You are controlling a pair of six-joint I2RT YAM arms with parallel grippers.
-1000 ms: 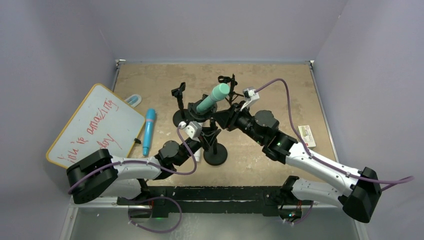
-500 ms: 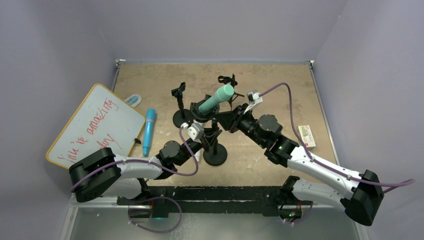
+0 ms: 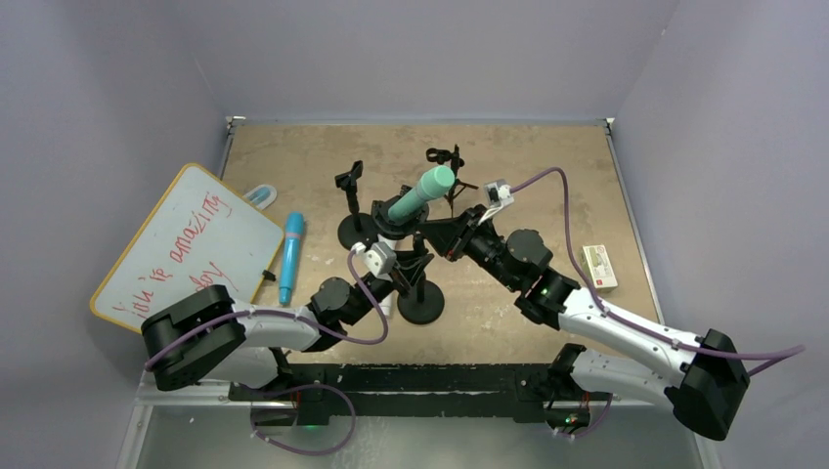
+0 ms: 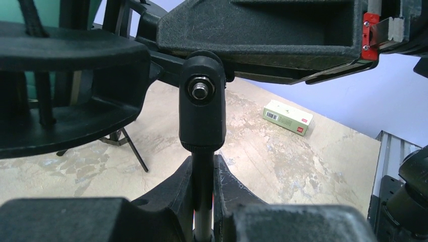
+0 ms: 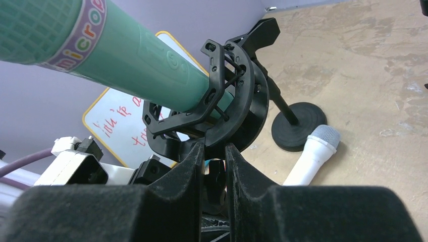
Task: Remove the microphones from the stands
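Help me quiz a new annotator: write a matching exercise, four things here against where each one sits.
1 green microphone
2 blue microphone
3 white microphone
4 small box

A beside the whiteboard
B near the table's right edge
C held in the mount of the stand
D lying by a round base

Pairs: 1-C, 2-A, 3-D, 4-B

microphone in stand cradle | whiteboard left of stand | box right of stand

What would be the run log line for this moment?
left gripper: shut on pole | right gripper: shut on holder | microphone: in holder, not removed
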